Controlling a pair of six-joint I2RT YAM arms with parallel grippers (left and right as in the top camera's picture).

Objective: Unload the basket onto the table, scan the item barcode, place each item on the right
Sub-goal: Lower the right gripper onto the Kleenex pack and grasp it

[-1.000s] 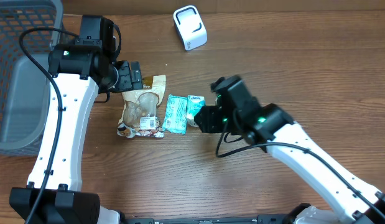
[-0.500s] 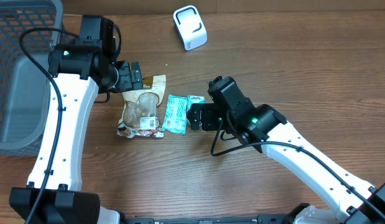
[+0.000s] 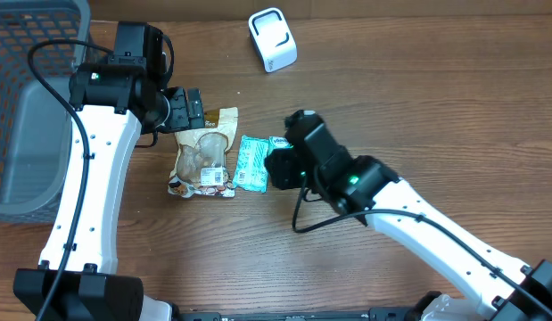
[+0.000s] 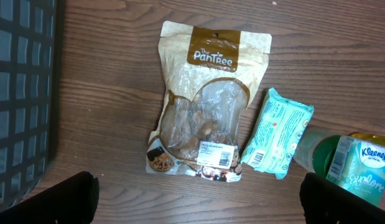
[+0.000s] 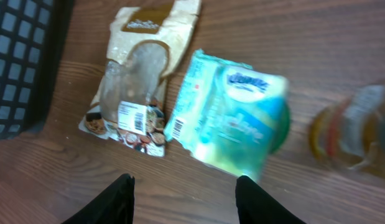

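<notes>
Three packets lie in a row on the table (image 3: 436,107): one Pantree snack pouch (image 4: 204,112), one teal wipes pack (image 4: 276,134) and one Kleenex pack (image 5: 239,118). The single white scanner (image 3: 273,39) sits well apart from them. The left claw (image 4: 198,186) hangs wide above the pouch, and the right claw (image 5: 183,186), fingers apart and empty, hovers near the Kleenex pack.

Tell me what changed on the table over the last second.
The right gripper slid left across the table and now hangs, jaws apart, over the Kleenex pack, beside the teal packet. It took hold of nothing. The left gripper, snack pouch, teal packet and white scanner stayed put.
</notes>
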